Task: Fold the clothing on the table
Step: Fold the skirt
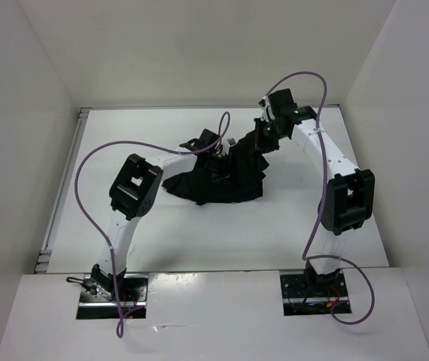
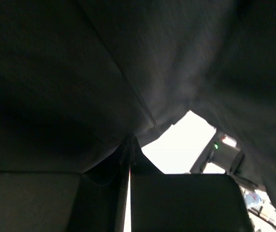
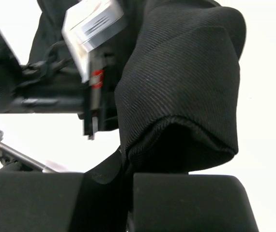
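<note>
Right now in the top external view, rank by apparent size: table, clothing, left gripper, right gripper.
1. table
2. clothing
3. left gripper and right gripper: they look alike and both are partly hidden in the clothing, so I am not ranking them.

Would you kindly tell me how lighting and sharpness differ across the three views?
Top external: even and sharp, though the clothing is a detail-less black on the white table. Left wrist: it fills the frame, dim and soft. Right wrist: ribbing crisp, background blown out white.
</note>
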### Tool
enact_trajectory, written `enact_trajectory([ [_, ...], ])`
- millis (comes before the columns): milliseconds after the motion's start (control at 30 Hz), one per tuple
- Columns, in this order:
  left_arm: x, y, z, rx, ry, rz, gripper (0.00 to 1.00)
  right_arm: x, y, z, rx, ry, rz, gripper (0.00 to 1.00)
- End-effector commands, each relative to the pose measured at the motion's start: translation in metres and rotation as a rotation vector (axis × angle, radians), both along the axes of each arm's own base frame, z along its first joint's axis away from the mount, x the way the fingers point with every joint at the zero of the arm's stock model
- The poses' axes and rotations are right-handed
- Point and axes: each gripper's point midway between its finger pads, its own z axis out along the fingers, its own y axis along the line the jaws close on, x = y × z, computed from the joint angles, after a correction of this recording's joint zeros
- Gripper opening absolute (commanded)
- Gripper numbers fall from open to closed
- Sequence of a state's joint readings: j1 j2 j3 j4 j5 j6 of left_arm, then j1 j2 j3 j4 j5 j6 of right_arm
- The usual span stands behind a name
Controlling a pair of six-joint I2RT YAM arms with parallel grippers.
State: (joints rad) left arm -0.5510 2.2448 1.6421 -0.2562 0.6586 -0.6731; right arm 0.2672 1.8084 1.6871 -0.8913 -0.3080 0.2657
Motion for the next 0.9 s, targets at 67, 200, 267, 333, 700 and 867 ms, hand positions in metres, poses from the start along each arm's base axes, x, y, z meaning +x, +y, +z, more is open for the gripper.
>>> enact_trajectory([
  [67, 0.028, -0.014, -0.009, -0.012, -0.04, 0.078, 0.02, -0.003, 0.028, 0.038, 0.073, -0.077, 0.055, 0.0],
  [200, 0.04, -0.013, -0.012, 0.018, -0.072, 0.115, 0.02, -0.008, 0.032, 0.039, 0.084, -0.068, 0.062, 0.0],
  [267, 0.038, -0.012, -0.017, 0.052, -0.076, 0.122, 0.02, -0.011, 0.038, 0.045, 0.125, -0.075, 0.077, 0.0],
  [333, 0.04, -0.009, -0.018, 0.074, -0.084, 0.129, 0.02, -0.009, 0.043, 0.054, 0.158, -0.1, 0.083, 0.0],
  [700, 0.054, 0.018, 0.06, 0.06, -0.193, 0.17, 0.13, -0.007, 0.052, 0.049, 0.184, -0.093, 0.089, 0.0],
  [867, 0.066, 0.069, 0.11, 0.093, -0.287, 0.232, 0.34, -0.002, 0.05, 0.054, 0.17, -0.116, 0.086, 0.0],
])
